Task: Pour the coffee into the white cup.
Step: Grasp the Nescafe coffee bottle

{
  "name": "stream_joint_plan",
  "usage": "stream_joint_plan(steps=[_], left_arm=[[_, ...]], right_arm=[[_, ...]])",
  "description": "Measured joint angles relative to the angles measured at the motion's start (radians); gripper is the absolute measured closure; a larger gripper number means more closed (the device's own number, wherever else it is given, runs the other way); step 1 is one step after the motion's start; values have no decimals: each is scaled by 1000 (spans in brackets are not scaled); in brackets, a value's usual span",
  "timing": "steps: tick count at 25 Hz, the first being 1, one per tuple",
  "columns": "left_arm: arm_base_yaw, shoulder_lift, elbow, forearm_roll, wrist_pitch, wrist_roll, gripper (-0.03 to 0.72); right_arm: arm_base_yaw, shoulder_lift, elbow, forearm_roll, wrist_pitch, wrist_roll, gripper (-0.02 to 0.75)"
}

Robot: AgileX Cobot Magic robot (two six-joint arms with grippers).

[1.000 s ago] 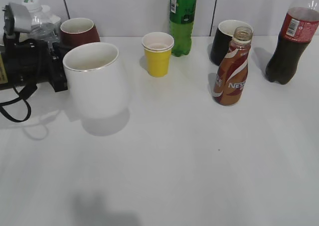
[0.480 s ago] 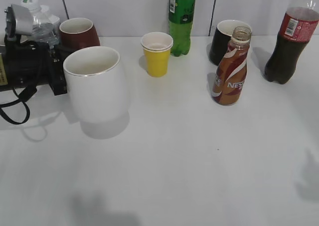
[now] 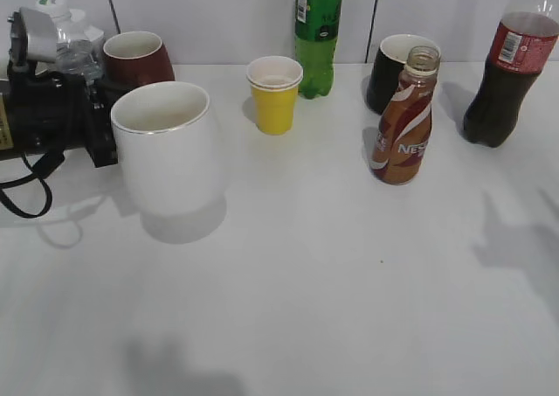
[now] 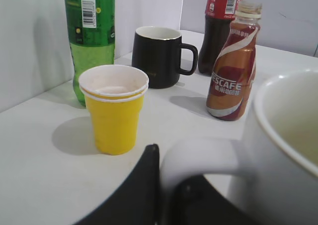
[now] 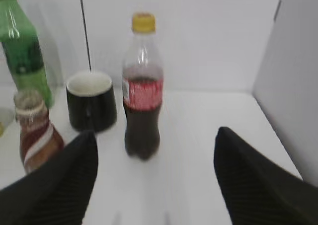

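The white tabletop (image 3: 332, 309) carries all items but the white cup. The left arm (image 3: 48, 121), black with cables, lies at the left edge of the exterior view. The white cup (image 3: 166, 147) is held upright above the table, front left, largest vessel; its handle sits between the left claw (image 4: 166, 190) fingers, clenched on it, as the left wrist view shows. The cola bottle (image 3: 507, 68) stands far right at the back; the green bottle (image 3: 316, 33) stands back centre. The coffee bottle (image 3: 403, 121) stands upright and uncapped, right of centre, well apart from the white cup, just in front of the black mug (image 3: 393, 68). A dark red mug (image 3: 138, 57) stands behind the white cup. The yellow cup (image 3: 275, 94) stands between the white cup and the green bottle. The right claw (image 5: 154, 185) is released, fingers wide apart, above the tabletop near the cola bottle, touching nothing.
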Motion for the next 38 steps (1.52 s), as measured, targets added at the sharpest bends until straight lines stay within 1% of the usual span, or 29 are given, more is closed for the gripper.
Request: stream_joint_plan(steps=[3, 7, 8, 11, 15, 19, 22, 27, 34, 38], left_arm=[[0, 0, 0, 0, 0, 0, 653], [0, 0, 0, 0, 0, 0, 653], [0, 0, 0, 0, 0, 0, 653], [0, 0, 0, 0, 0, 0, 653], [0, 0, 0, 1, 0, 0, 653], [0, 0, 0, 1, 0, 0, 653], [0, 0, 0, 1, 0, 0, 653], [0, 0, 0, 1, 0, 0, 653], [0, 0, 0, 2, 0, 0, 653], [0, 0, 0, 15, 12, 0, 653]], right_arm=[[0, 132, 58, -109, -183, 61, 168], [0, 313, 67, -381, -414, 229, 168], [1, 359, 67, -430, -454, 282, 168], [1, 498, 68, -512, -502, 380, 153], [1, 662, 57, -606, -612, 411, 90], [1, 786, -2, -662, -641, 429, 74], [1, 865, -51, -677, -642, 431, 73], [1, 980, -138, -680, -645, 381, 73], [2, 1131, -281, -729, -648, 373, 73], [41, 1192, -374, -741, -647, 371, 73]])
